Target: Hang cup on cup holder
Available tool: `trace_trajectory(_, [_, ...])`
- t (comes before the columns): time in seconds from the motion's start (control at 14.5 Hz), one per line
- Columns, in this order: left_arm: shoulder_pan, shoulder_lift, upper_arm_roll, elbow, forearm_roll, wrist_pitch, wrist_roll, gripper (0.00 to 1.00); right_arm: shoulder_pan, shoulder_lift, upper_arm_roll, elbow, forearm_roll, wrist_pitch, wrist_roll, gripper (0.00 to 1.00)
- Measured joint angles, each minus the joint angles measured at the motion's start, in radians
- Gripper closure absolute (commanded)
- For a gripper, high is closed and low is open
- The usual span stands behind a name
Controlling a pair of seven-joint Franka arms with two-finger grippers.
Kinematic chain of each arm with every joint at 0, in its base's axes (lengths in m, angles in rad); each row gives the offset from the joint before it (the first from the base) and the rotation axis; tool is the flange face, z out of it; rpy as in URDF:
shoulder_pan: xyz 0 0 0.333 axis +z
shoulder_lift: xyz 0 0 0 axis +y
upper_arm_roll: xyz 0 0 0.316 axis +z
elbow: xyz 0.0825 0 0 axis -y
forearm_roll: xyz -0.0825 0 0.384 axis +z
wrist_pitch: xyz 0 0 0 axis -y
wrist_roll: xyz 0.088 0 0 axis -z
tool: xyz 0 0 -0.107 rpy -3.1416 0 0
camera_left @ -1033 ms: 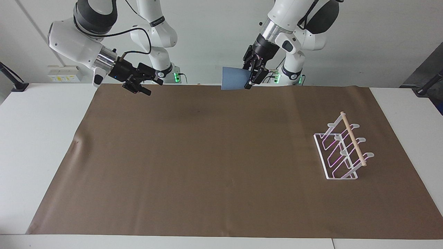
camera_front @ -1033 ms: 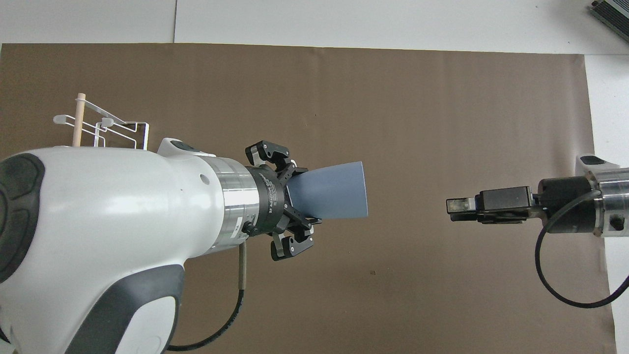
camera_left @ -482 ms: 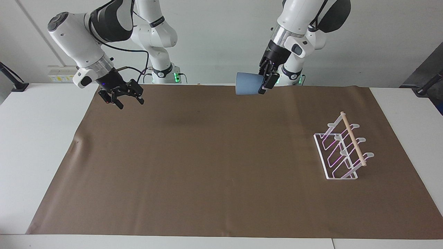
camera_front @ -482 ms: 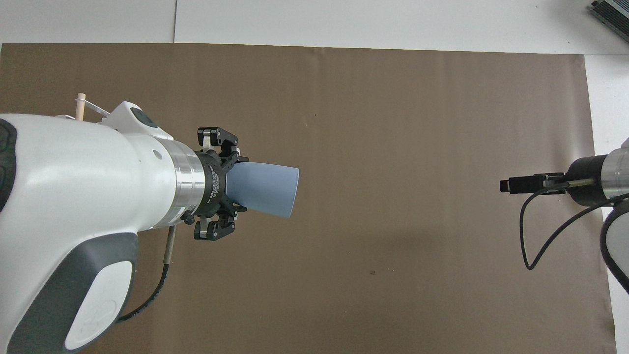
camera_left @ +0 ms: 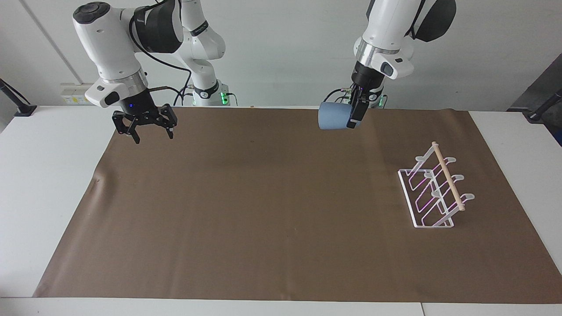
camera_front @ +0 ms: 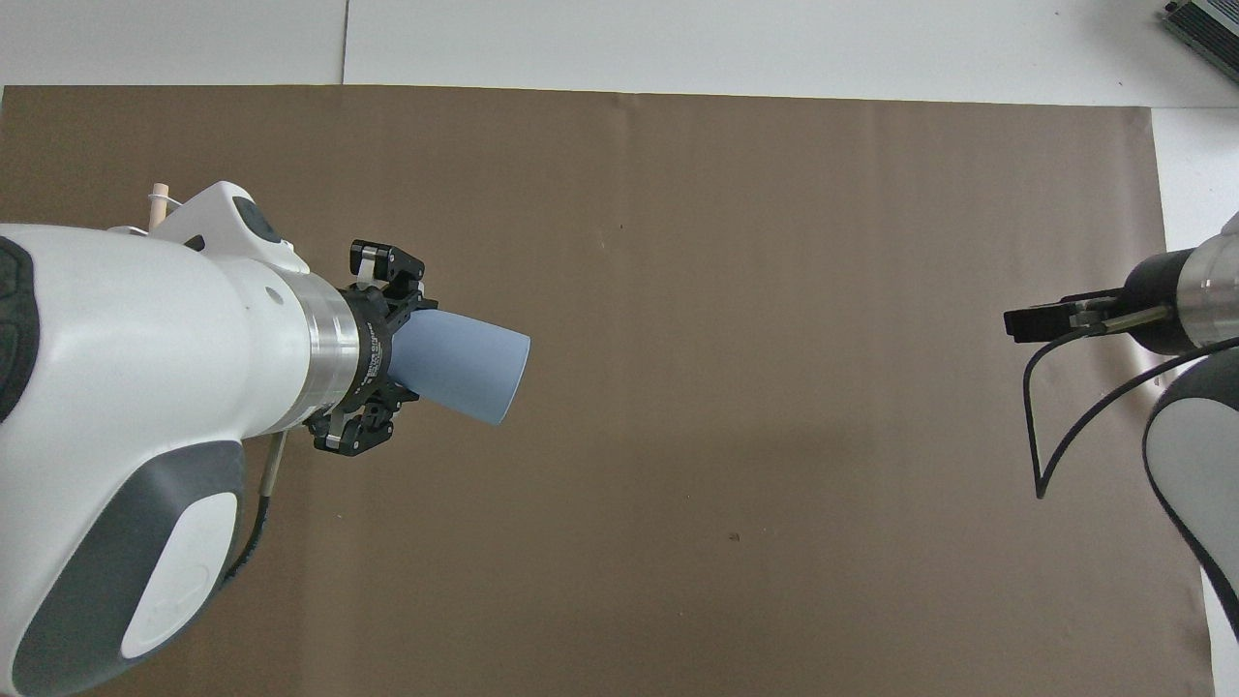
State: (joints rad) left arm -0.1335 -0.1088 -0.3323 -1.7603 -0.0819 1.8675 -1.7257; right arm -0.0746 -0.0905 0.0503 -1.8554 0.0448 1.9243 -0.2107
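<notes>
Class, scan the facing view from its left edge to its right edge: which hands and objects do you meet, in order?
Right hand, open and empty → cup → left hand gripping the cup → cup holder on the brown mat.

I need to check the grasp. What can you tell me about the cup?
The cup is a plain light-blue tumbler without a handle, matte like plastic. It is held in the air on its side, over the brown mat. The left gripper is shut on one end; nothing else touches it.
</notes>
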Motion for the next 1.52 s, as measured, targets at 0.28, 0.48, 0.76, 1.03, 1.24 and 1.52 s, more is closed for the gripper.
trace_trajectory(0.28, [0.050, -0.011, 0.001, -0.030, 0.053, 0.034, 0.125, 1.00, -0.014, 0.008, -0.010, 0.116, 0.000, -0.106, 0.009, 0.00])
trace_trajectory(0.48, [0.067, -0.013, 0.001, -0.044, 0.152, 0.040, 0.181, 1.00, -0.009, 0.009, -0.045, 0.197, -0.001, -0.225, 0.047, 0.00])
trace_trajectory(0.76, [0.076, -0.021, 0.001, -0.092, 0.310, 0.049, 0.204, 1.00, 0.068, 0.012, -0.184, 0.236, -0.007, -0.295, 0.064, 0.00])
trace_trajectory(1.03, [0.107, -0.063, 0.001, -0.176, 0.446, 0.112, 0.204, 1.00, 0.057, 0.033, -0.179, 0.236, -0.012, -0.321, 0.121, 0.00])
trace_trajectory(1.24, [0.163, -0.073, 0.002, -0.211, 0.529, 0.187, 0.207, 1.00, 0.039, 0.035, -0.172, 0.225, -0.012, -0.342, 0.123, 0.00])
trace_trajectory(1.52, [0.183, -0.057, 0.002, -0.227, 0.710, 0.218, 0.156, 1.00, 0.038, 0.014, -0.169, 0.223, -0.012, -0.367, 0.124, 0.00])
